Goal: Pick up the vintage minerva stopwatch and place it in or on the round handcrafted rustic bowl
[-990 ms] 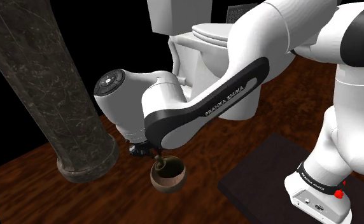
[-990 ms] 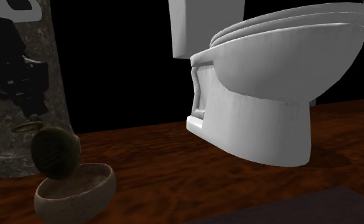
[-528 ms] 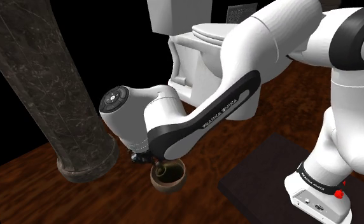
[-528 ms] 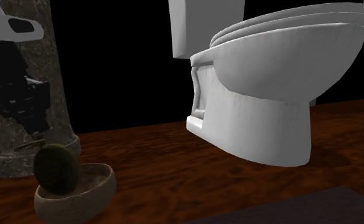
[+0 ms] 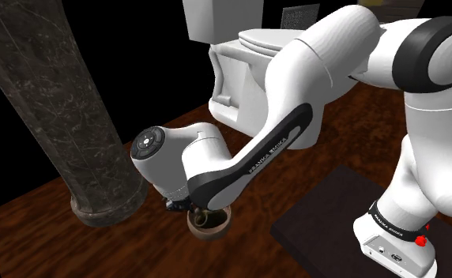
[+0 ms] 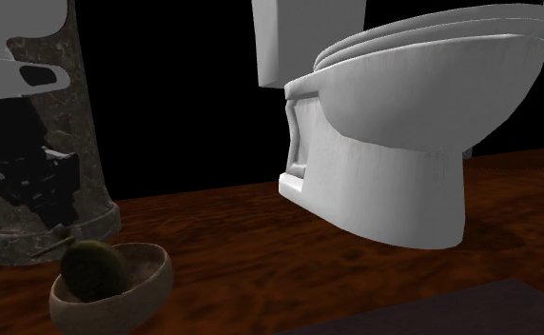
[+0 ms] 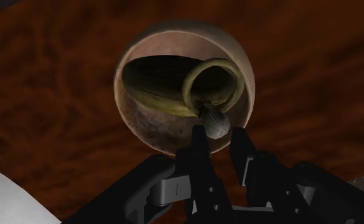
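Note:
The stopwatch [image 6: 91, 269] is a dark olive disc with a brass ring and a ribbed crown. It stands on edge inside the round brown bowl [image 6: 139, 285], its lower part below the rim. My black gripper [image 7: 220, 137] has its fingers apart on either side of the crown, with the watch body [image 7: 161, 79] in the bowl. In the shoulder view the gripper [image 5: 182, 204] sits right over the bowl [image 5: 210, 226], and the wrist hides most of the watch. In the second exterior view the gripper [image 6: 51, 214] hangs just above the watch.
A dark stone column [image 5: 58, 103] rises close beside the bowl, also seen behind it [image 6: 56, 114]. A white toilet [image 5: 248, 55] stands further back [image 6: 394, 143]. A dark mat [image 5: 327, 217] lies under the stand on the wooden floor. A black area lies beyond the floor's edge.
My gripper has come down with the stopwatch. The watch hung above the bowl's rim a second ago and now sits low inside the bowl.

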Robot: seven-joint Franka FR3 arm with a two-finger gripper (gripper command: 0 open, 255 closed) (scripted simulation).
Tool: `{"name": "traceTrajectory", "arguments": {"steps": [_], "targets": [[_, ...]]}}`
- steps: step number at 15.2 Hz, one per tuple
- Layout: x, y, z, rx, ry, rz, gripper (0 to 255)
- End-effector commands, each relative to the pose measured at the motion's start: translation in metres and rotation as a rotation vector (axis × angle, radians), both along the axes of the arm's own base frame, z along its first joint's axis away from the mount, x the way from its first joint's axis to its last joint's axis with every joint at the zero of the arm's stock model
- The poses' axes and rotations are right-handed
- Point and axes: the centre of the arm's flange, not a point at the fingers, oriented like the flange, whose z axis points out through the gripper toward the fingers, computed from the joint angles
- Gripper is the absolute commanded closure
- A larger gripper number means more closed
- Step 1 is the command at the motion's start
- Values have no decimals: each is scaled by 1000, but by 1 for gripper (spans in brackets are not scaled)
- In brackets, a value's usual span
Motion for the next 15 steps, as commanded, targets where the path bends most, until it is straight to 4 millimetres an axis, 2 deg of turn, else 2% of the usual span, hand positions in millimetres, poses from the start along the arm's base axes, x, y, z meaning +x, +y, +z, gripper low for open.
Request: {"name": "traceTrajectory", "arguments": {"steps": [1, 5, 13, 14, 15], "targets": [[0, 0, -11, 0, 0, 0, 255], [0, 0, -32, 0, 0, 0, 255], [0, 0, -34, 0, 0, 0, 255], [0, 1, -34, 0, 0, 0, 0], [0, 1, -34, 0, 0, 0, 0]]}}
